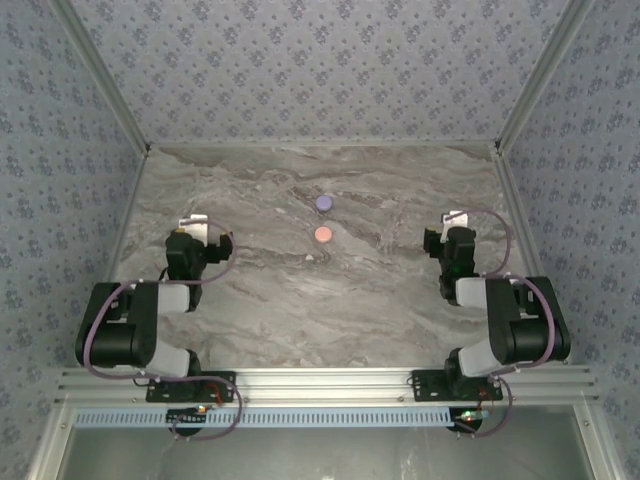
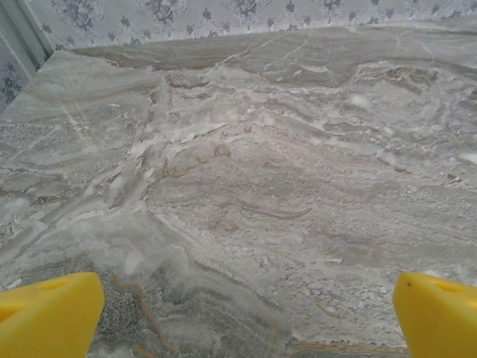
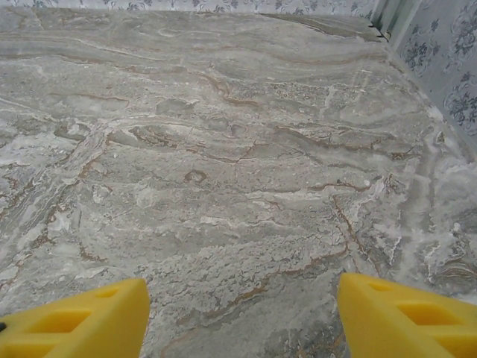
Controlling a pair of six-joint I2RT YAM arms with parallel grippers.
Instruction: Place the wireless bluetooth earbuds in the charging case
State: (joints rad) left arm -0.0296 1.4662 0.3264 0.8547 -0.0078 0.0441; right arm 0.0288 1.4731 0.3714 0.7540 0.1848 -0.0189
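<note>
Found left arm folded back on itself by the tabletop's left edge, left gripper (image 1: 200,228) aimed toward the far edge. Saw left fingertips (image 2: 48,317) spread wide over bare marble tabletop (image 2: 246,186), nothing between them. Found right arm mirrored by the right edge, right gripper (image 1: 455,225) also aimed at the far edge. Saw right fingertips (image 3: 74,321) standing apart too, gripping nothing. Spotted two round charging cases mid-tabletop, between the arms and well apart from both grippers: lilac case (image 1: 323,202) nearer the far edge, salmon-pink case (image 1: 323,234) just on its near side, not touching. Couldn't tell whether either case was open or what sat inside. Couldn't make out the earbuds: too small from the overhead camera.
</note>
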